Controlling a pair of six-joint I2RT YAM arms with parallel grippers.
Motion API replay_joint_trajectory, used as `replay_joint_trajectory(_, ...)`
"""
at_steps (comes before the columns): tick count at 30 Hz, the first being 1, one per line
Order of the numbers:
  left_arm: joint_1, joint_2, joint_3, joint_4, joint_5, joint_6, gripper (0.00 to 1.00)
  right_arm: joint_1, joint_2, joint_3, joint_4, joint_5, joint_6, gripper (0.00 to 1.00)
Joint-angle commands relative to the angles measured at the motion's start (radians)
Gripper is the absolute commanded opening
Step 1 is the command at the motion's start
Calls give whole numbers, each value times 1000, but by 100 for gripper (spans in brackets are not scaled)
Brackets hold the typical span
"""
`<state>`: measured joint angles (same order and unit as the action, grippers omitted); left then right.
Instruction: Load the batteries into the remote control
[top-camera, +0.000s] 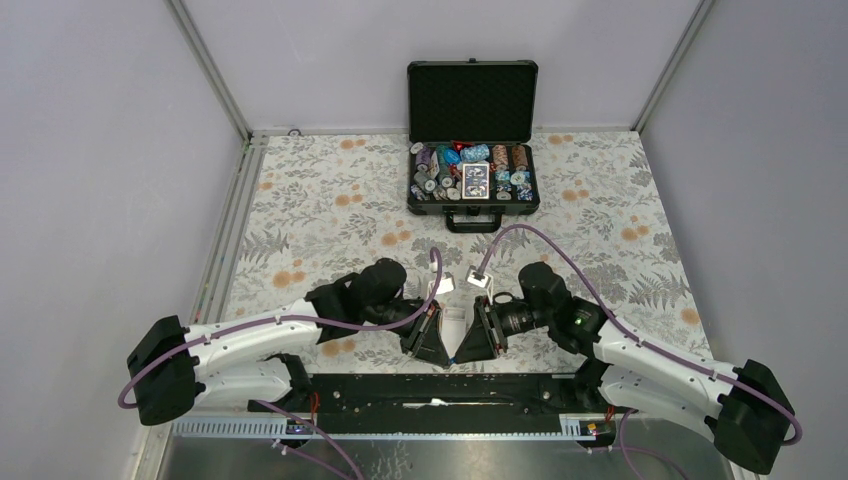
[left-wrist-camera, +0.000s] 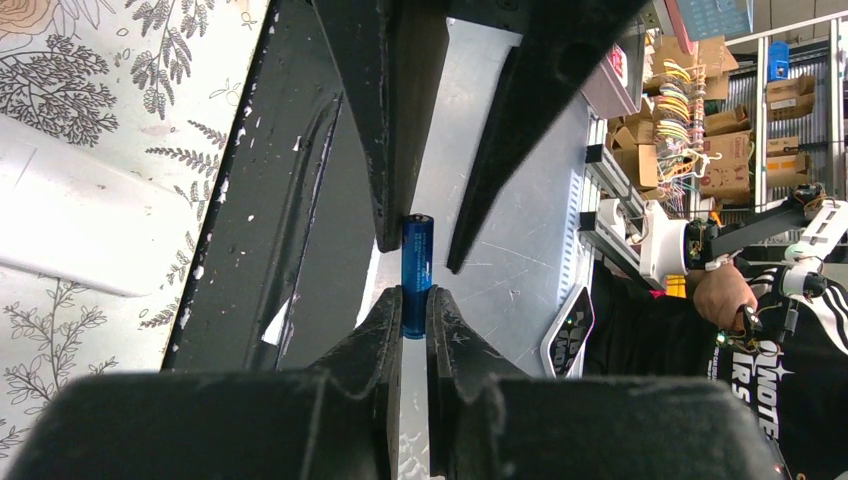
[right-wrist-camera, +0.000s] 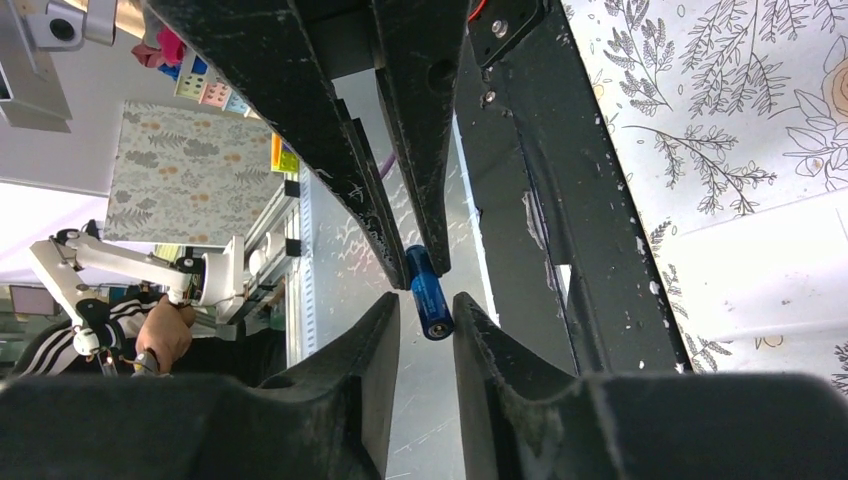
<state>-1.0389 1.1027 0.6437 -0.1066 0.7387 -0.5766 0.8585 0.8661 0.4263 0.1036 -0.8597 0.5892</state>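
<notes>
Blue little cylindrical battery (left-wrist-camera: 417, 255) is pinched tight in the left gripper (left-wrist-camera: 415, 296). Right gripper (right-wrist-camera: 427, 300) straddles its free end, jaws apart.

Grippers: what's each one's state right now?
Left gripper: shut on the battery.
Right gripper: open, jaws on either side of the battery's free end, not clamped.

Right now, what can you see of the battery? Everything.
The battery is a slim, glossy blue cylinder with a darker cap at its free end. The left gripper is shut on the other end. The free end pokes between the right gripper's open fingers, which straddle it; contact there is unclear.
</notes>
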Motion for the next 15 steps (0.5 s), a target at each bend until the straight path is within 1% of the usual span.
replay_joint_trajectory(1,-5,1,-13,57,30,0,0,13,-2,-7,60,-42,13,29)
replay_joint_trajectory(3,-4,4,-13,57,29,0,0,14,0,-8,64,-41,15,19)
replay_joint_trajectory(6,-5,10,-12,57,28,0,0,16,2,-9,67,-39,14,1)
replay_joint_trajectory(8,-4,10,-12,54,24,-2,0,17,-2,-10,67,-37,15,0)
replay_joint_trajectory(11,-3,4,-9,32,-9,1,15,17,-17,-8,56,-20,9,0)
replay_joint_trajectory(12,-3,0,-9,23,-22,3,22,17,-21,-7,46,-8,3,0)
replay_joint_trajectory(14,-1,-9,-11,15,-53,4,37,17,-32,-1,23,13,-10,0)
replay_joint_trajectory(15,1,-14,-14,12,-66,2,43,18,-35,3,10,26,-16,0)
